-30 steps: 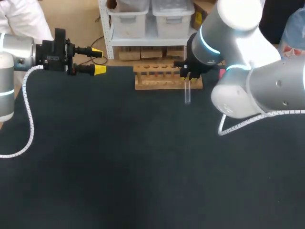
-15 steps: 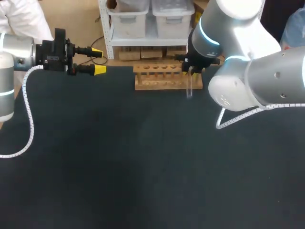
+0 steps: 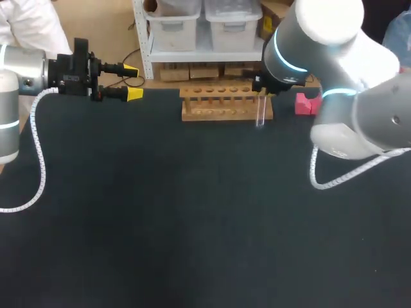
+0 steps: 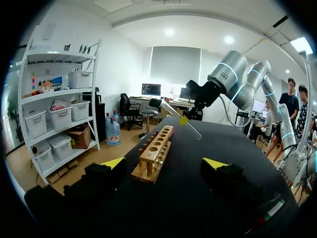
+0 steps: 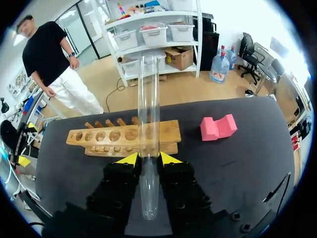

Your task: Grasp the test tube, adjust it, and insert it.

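Observation:
A clear glass test tube (image 3: 261,113) hangs clearly tilted at the right end of the wooden rack (image 3: 218,104), with my right gripper (image 3: 264,95) shut on its upper part. In the right wrist view the tube (image 5: 148,124) runs between the yellow fingertips (image 5: 130,158), and the rack (image 5: 114,138) with its row of holes lies just ahead. The left wrist view shows the tube (image 4: 181,119) tilted above the rack's (image 4: 153,157) far end. My left gripper (image 3: 131,80) stands open and empty at the table's back left, well away from the rack.
A pink block (image 3: 307,102) lies on the black table (image 3: 192,212) to the right of the rack, also seen as the pink block (image 5: 218,127) in the right wrist view. A white cable (image 3: 40,160) trails from my left arm.
My right arm has carried the tube to the right and slightly back, still at the rack's right end, uncovering the pink block. The left arm has not moved.

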`<state>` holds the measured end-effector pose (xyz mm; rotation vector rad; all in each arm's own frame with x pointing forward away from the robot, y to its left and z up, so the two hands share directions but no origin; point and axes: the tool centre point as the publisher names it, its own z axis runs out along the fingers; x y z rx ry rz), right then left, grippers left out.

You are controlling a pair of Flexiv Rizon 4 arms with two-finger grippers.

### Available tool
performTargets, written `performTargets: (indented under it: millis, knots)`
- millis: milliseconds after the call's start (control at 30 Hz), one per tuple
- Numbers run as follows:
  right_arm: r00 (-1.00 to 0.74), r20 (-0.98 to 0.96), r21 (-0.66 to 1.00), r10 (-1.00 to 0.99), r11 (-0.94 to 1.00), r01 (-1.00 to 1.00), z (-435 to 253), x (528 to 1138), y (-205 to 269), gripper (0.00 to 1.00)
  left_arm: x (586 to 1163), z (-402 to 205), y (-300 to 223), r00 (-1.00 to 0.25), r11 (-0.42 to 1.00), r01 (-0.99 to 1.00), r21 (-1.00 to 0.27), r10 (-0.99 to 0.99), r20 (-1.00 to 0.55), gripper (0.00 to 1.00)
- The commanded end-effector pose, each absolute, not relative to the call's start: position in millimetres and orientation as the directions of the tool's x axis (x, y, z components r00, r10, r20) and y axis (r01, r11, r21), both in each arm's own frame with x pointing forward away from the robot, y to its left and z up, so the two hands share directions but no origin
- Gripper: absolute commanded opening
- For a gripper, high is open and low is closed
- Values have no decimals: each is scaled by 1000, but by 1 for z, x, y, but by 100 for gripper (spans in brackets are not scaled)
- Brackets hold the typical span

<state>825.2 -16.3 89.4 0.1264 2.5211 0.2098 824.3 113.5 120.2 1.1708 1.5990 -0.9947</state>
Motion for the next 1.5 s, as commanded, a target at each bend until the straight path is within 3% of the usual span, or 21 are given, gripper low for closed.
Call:
performTargets:
  millis: [33, 433, 1500]
  knots:
    - [-634, -758, 166, 151, 985, 36, 94, 814, -25, 0, 823, 119, 114, -152, 234, 968, -93, 249, -956, 100]
    - [-507, -859, 117, 67, 991, -67, 103, 819, -27, 0, 823, 119, 114, -152, 234, 968, -93, 249, -956, 100]
    - [-238, -970, 68, 43, 993, -99, 115, 819, -43, 0, 823, 119, 114, -152, 234, 968, -93, 249, -956, 100]
